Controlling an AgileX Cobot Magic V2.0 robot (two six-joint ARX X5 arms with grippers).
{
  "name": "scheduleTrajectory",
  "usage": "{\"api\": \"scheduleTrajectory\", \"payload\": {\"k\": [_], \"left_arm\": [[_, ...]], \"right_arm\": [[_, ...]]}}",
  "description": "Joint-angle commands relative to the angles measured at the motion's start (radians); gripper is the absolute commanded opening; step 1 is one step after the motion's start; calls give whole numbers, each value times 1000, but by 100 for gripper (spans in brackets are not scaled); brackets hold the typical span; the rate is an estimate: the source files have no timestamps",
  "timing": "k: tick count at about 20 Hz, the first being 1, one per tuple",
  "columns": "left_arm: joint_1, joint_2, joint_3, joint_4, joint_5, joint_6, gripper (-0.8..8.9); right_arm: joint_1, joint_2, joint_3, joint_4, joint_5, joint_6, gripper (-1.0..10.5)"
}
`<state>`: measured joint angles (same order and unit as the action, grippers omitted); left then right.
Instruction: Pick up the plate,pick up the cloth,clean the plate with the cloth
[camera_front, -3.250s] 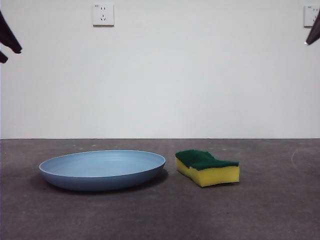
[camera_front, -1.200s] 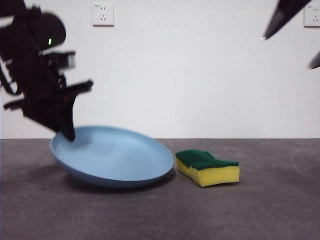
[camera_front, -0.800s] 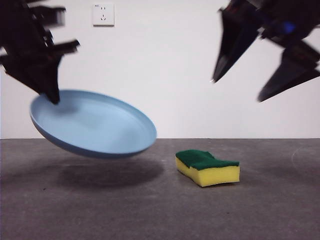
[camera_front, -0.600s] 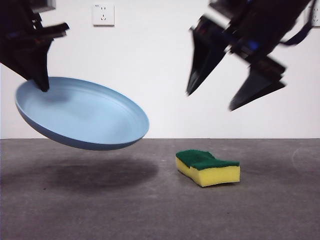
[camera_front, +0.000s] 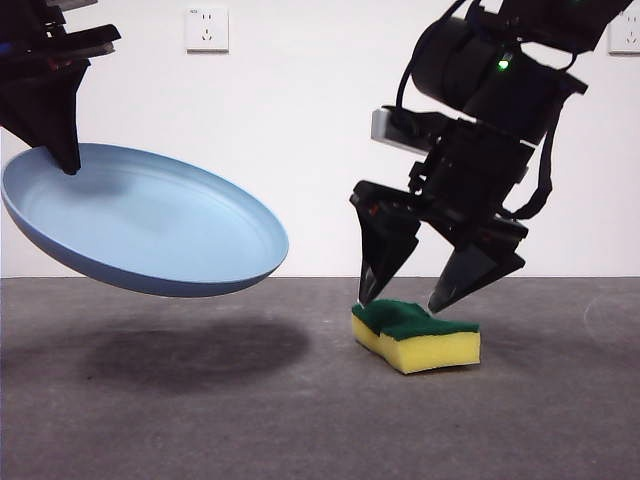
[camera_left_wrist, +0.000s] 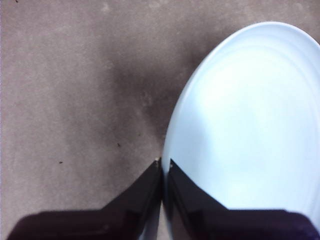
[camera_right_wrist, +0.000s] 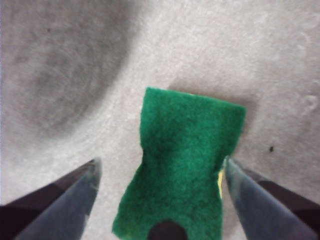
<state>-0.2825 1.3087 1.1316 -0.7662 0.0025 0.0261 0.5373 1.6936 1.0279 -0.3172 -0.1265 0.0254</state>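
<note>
- Left gripper (camera_front: 66, 160): fingers pinched on the rim of the light-blue plate (camera_front: 150, 225), held tilted, clear above the tabletop (camera_front: 300, 420).
- Right gripper (camera_front: 405, 300): fingers spread wide, empty, straddling just above the sponge (camera_front: 415, 335), green face up, lying on the tabletop.

The left gripper (camera_left_wrist: 163, 167) has its two black jaws closed together on the rim of the plate (camera_left_wrist: 250, 125), one jaw on the outside of the rim and the other on the inside. The plate is light blue, wide and shallow, with faint rings running just inside its edge and a bright, pale centre. Beyond it lies the table (camera_left_wrist: 65, 75), a rough grey-brown surface with a few small dark specks. A soft dark shadow lies on the table beside the plate's edge.
</note>
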Motion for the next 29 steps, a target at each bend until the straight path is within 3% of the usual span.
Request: {"api": "scheduleTrajectory", "payload": {"k": [1,5,14,18,25,29], "left_arm": [[1,1,1,2,0,5,-8],[1,1,1,1,0,5,-8],[1,2,1,5,0,4,-8],[1,10,1,52,0,1,-8],[-14,81,1,97,9,-32,-8],[-79,128,1,150,95,-74,-8]], "right_arm": [[1,36,0,3,6,-9,404],[1,70,0,3,18,-9,395],[1,74,0,3,29,-46,-17],[2,27,2,3,26,-31,-16],[28,-209,2,-48,19,83,-16],[74,-300,2,-74,21,117,-16]]}}
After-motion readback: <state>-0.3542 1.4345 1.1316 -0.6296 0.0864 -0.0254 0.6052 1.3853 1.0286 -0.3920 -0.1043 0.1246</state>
